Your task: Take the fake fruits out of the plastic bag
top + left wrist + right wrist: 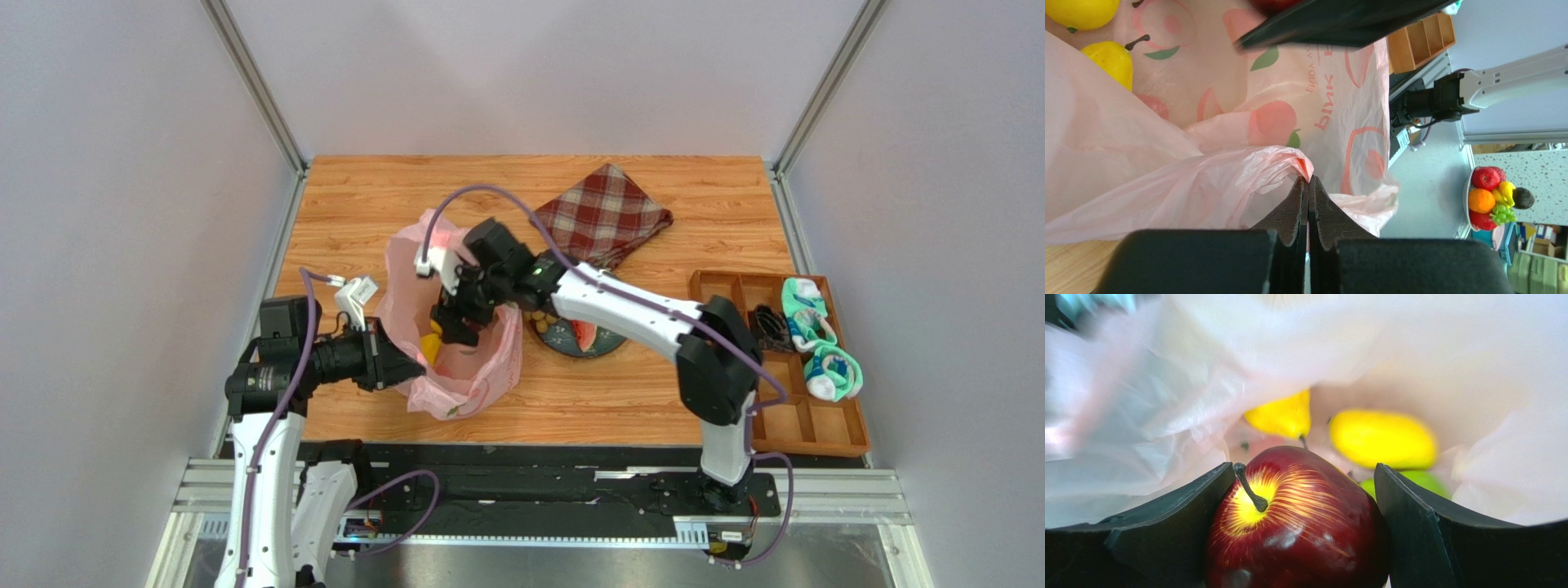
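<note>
The crinkly pink bag (456, 382) sits open. Inside are a dark red apple (1296, 520), a yellow pear (1281, 416) and an elongated yellow fruit (1382, 440).

Bag (1168, 184) is translucent pale pink, printed with pink-orange peaches, green leaves and pink lettering. Apple (1290, 520) is glossy dark red with yellow streaks fanning from a dark stem, pear (1281, 415) and long fruit (1382, 439) are plain yellow, green fruit (1419, 481) is a light yellow-green. Table (368, 196) is orange-brown wood grain, cloth (604, 221) red-and-cream plaid, plate (607, 347) dark under a pink-red slice (586, 333), tray (810, 423) brown, socks (816, 337) teal and white, right arm (626, 309) white with black joints, cable (491, 192) purple.
</note>
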You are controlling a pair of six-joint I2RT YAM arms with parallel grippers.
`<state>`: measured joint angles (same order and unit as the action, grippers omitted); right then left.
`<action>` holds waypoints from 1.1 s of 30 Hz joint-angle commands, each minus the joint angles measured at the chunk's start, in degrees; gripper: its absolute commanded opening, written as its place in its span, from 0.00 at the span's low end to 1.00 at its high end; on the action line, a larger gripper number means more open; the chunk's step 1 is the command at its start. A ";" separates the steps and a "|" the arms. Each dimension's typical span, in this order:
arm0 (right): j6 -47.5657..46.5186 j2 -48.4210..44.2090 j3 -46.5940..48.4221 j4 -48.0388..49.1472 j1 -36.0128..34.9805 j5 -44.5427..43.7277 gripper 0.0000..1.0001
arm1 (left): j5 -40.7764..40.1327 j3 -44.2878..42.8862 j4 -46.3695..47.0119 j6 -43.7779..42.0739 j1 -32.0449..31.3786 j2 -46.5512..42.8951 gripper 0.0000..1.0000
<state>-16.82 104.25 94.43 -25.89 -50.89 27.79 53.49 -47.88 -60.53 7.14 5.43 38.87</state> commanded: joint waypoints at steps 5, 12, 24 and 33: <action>5.75 -13.68 0.41 -2.41 6.41 13.08 0.41 | -1.20 0.59 3.32 1.83 0.72 1.03 0.00; 9.33 -23.99 -6.54 -5.23 17.38 15.78 0.48 | -1.11 0.86 3.84 2.44 1.16 1.38 0.00; 29.83 -10.31 0.73 10.25 9.68 34.52 0.41 | 1.88 -12.48 18.87 13.00 2.74 5.86 0.00; 40.37 5.34 22.95 18.94 6.69 33.99 0.44 | -12.35 -31.57 19.31 12.37 4.06 3.67 0.00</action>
<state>17.34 106.21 107.37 -14.02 -43.13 60.23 49.01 -75.57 -43.46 18.22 8.91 45.65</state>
